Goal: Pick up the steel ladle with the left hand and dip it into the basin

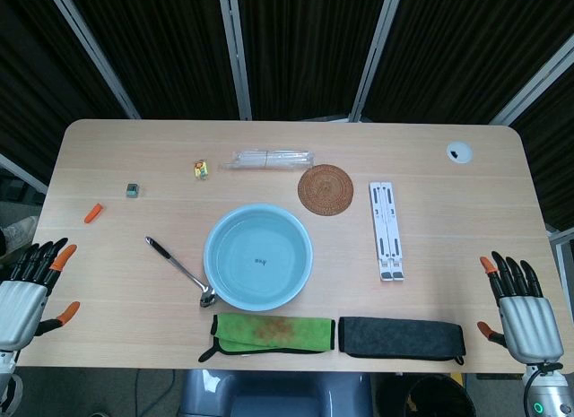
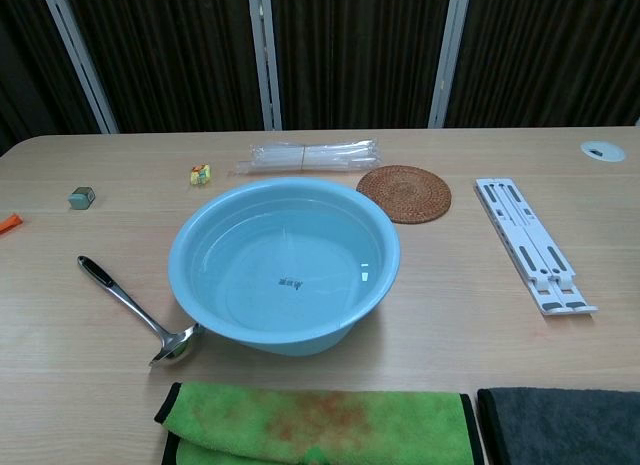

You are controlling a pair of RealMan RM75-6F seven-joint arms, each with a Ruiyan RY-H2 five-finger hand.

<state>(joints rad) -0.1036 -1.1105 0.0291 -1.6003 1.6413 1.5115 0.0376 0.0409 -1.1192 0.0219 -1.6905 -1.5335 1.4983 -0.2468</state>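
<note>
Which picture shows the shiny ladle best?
The chest view: the steel ladle looks big there, from black handle to bowl beside the blue basin. The head view shows the whole ladle too, only smaller, from above.

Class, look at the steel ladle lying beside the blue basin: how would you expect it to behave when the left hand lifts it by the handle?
The steel ladle looks rigid, so it probably won't flex. Its polished shaft may be slippery; the black handle end likely grips better. With the bowl at the far end beside the basin, it may tip bowl-down if the left hand holds it loosely.
</note>
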